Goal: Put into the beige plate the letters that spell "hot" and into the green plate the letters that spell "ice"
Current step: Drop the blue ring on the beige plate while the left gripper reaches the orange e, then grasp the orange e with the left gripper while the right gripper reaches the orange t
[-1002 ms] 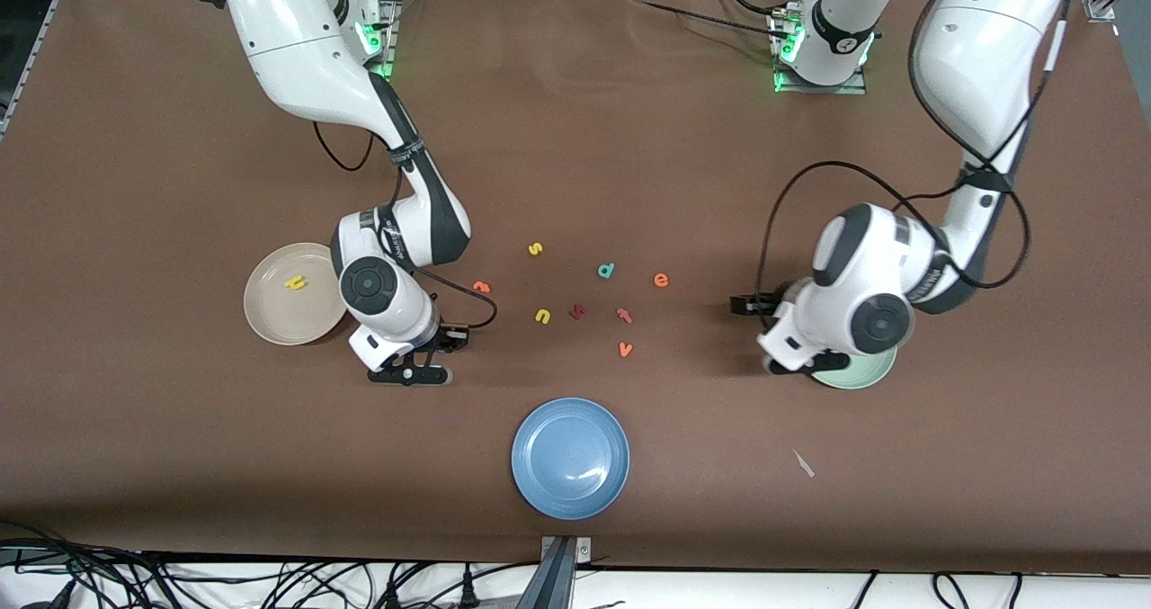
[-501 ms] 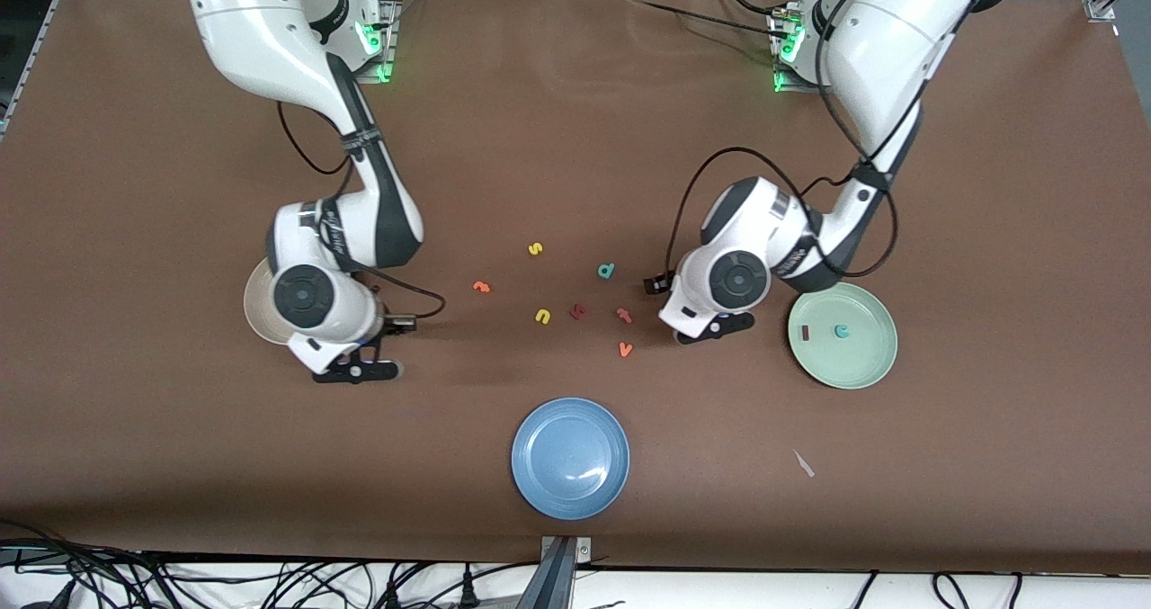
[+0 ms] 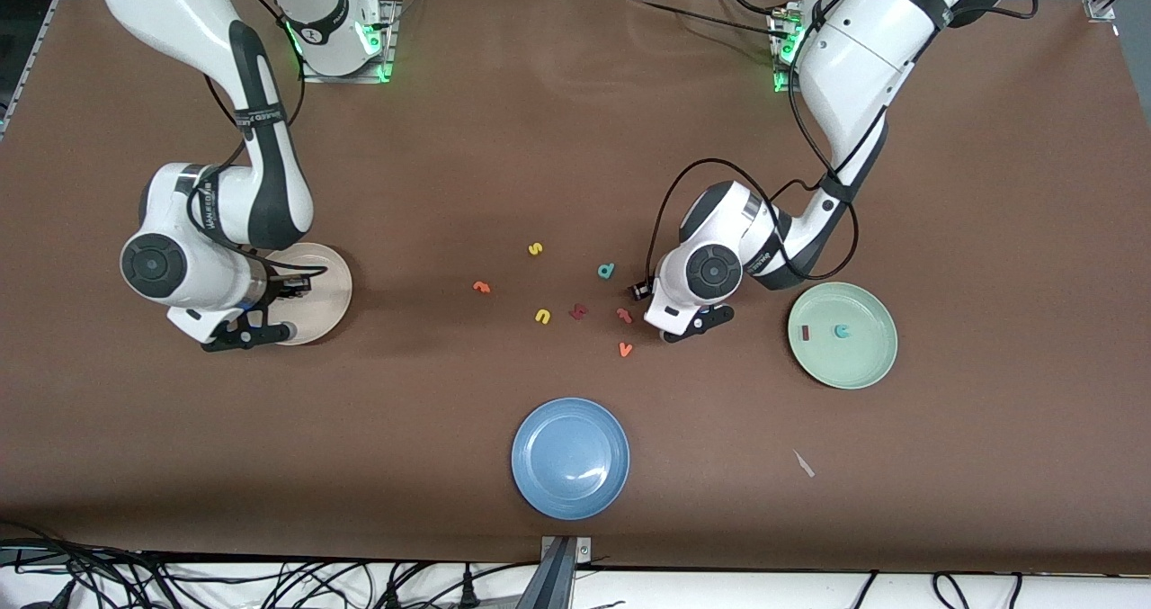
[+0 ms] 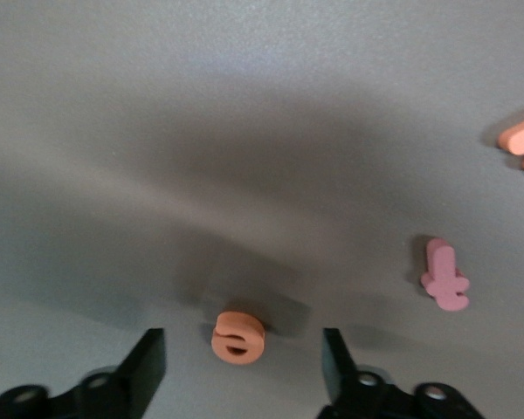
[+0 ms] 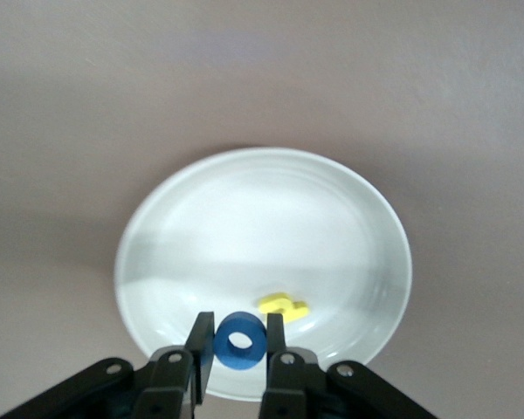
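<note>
Both arms have swung since a second ago: the right arm from mid-table out to the beige plate, the left arm off the green plate toward the loose letters. Right gripper (image 5: 239, 349) is clamped on the blue o (image 5: 239, 340), ring held roughly flat, hole facing the wrist camera, over the beige plate (image 5: 201, 227) at middle left of the front view. Lying flat in that plate, the yellow h (image 5: 284, 306) sits just beside the ring in the wrist view. Left gripper (image 4: 242, 371) hangs right of centre in the front view, fingers spread and holding nothing, with the orange e (image 4: 237, 336) lying flat on the table between them. Nearby lies the pinkish-red t (image 4: 444, 276), its long axis running toward the lower frame edge in the left wrist view. Green plate (image 3: 877, 362) at middle right carries the dark red i (image 3: 807, 331), a short bar with its long axis up and down the frame, and the teal c (image 3: 842, 331). Orange t (image 3: 482, 287) lies on bare table left of centre. On the right arm's forearm a black band carries white lettering, too small to read.
</note>
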`<state>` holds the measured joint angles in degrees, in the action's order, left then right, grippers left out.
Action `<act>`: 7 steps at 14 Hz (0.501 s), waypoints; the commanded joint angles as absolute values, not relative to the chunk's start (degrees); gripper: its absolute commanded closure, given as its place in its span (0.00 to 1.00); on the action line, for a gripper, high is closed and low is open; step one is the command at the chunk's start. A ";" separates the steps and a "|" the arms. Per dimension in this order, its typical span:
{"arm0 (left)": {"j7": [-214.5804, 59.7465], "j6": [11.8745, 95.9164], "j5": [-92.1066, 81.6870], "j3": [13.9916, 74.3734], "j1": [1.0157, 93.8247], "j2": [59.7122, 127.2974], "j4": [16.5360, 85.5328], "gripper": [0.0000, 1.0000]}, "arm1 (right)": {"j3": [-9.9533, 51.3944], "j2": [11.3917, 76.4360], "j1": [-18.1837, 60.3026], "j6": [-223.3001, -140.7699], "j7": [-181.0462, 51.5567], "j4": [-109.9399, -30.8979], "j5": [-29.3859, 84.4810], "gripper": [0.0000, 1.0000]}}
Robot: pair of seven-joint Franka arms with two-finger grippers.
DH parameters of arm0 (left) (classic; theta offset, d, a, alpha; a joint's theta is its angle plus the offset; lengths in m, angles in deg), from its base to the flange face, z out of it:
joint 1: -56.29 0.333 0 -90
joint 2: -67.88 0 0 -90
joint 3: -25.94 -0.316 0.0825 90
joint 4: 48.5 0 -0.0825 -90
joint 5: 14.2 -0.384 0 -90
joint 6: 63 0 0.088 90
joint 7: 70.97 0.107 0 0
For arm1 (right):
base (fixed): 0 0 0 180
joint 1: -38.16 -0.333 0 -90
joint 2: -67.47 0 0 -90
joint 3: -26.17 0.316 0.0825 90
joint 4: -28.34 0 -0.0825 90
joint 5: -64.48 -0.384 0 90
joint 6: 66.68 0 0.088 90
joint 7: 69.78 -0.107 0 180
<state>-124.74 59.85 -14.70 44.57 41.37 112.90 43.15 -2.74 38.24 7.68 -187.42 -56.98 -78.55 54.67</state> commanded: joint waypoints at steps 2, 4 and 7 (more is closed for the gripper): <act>-126.34 61.01 -15.61 44.67 41.53 112.01 45.27 0.43 | -2.57 40.22 6.96 -191.67 -56.68 -84.86 49.31 0.00; -126.34 61.01 -15.61 44.75 42.05 111.48 46.77 0.53 | -2.31 40.39 6.78 -189.30 -58.51 -83.29 47.96 0.00; -126.25 61.18 -15.61 44.67 42.23 111.56 46.86 0.91 | 0.75 40.31 5.12 -186.30 -72.89 -79.86 47.96 0.00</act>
<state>-125.45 60.46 -14.70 44.63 41.51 112.57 44.43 -1.27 39.02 6.48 -188.43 -65.28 -81.33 48.80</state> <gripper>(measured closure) 0.714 0.242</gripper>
